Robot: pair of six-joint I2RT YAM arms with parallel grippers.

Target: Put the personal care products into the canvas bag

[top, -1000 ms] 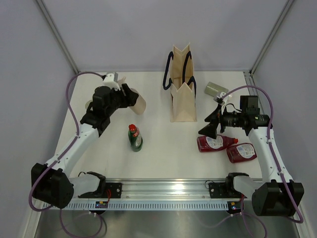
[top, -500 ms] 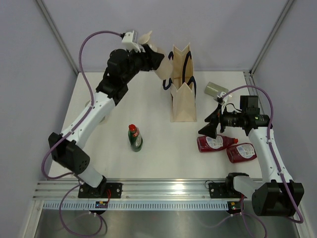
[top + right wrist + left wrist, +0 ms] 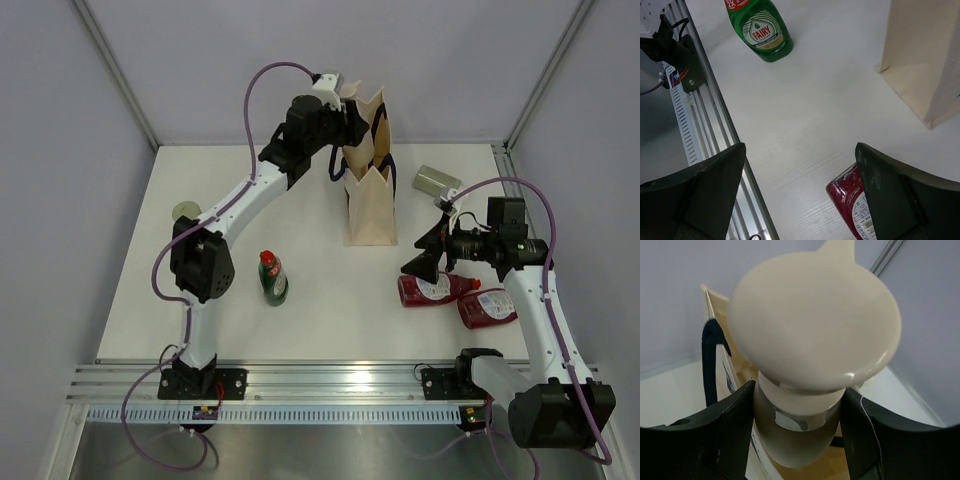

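Canvas bag (image 3: 368, 200): beige, navy strap handles, set upright at the back middle of the table, mouth open.
Beige bottle (image 3: 815, 340): glossy, clamped in the left gripper (image 3: 796, 432) and held over the mouth of the bag.
Green bottle (image 3: 273, 280): red cap, label legible, placed left of the bag and nearer the front; upright or lying cannot be told.
Two dark red bottles (image 3: 432, 289) (image 3: 487, 307): laid on their sides, labels up, close together at the front right.
One olive-grey bottle (image 3: 437, 180) is laid just right of the bag. The other olive-grey bottle (image 3: 185, 211) is seen at the far left, partly hidden.
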